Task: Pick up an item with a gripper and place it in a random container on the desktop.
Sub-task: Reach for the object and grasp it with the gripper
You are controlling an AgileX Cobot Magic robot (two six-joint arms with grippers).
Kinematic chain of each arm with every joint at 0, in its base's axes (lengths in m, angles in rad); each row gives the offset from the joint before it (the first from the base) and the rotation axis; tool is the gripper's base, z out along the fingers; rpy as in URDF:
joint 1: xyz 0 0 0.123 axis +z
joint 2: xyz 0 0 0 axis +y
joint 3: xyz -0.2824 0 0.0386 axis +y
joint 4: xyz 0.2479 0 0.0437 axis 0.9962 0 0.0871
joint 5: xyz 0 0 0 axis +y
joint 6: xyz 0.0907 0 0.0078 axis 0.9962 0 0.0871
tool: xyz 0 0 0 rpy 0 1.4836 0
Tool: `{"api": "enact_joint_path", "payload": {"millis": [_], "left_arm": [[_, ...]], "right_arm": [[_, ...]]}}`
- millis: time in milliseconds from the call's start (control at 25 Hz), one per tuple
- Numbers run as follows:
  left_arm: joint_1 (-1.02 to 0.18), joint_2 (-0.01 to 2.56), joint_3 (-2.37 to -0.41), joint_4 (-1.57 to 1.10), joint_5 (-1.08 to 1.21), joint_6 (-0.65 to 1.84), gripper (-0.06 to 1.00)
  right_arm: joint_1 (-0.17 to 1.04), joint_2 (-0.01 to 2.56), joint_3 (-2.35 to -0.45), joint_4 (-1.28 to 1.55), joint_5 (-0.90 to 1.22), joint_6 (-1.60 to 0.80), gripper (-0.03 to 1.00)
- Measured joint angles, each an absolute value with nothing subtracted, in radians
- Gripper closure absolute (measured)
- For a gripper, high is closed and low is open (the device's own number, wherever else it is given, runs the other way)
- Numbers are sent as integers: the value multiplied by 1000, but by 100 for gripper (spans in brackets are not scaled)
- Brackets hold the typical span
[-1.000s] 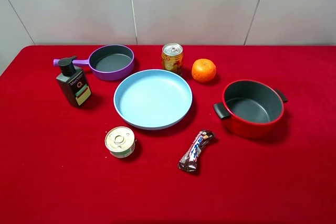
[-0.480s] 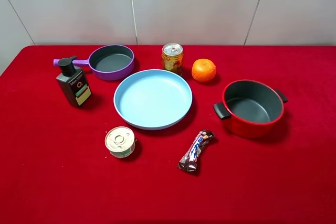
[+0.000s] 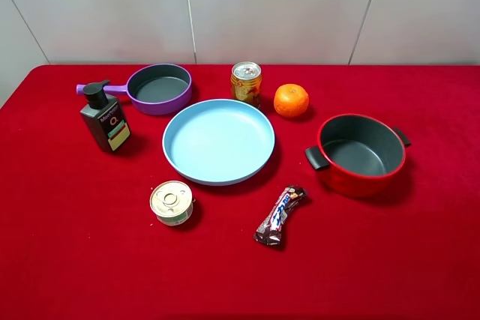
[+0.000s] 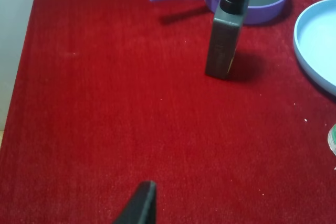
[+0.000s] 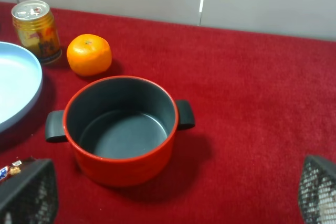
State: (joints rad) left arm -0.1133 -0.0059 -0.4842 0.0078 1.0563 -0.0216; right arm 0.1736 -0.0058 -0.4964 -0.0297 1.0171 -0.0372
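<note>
The tall golden-amber can stands upright at the back of the red table, between the purple pan and the orange. It also shows in the right wrist view. The round red pot with a dark grey inside and two black handles sits at the right, empty; it also shows in the right wrist view. Neither arm shows in the exterior high view. My right gripper is open, its fingers wide apart, high above the table. Of my left gripper only one dark finger shows, over bare cloth.
A light blue plate lies mid-table. A purple long-handled pan and a dark pump bottle are at the back left. An orange lies beside the can. A short flat tin and a candy bar lie in front.
</note>
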Motion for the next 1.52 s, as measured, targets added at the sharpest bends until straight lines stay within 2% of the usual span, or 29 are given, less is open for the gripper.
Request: {"api": "enact_joint_path", "payload": {"millis": [720,1520], "left_arm": [[-113,-6,-484,8,1056,-22,-5],[-113,-6,-484,8,1056,-22,-5]], "right_arm": [[174,39,-496,-25,1017,-37,27],[174,494,-635,-22,880,-37,27]]}}
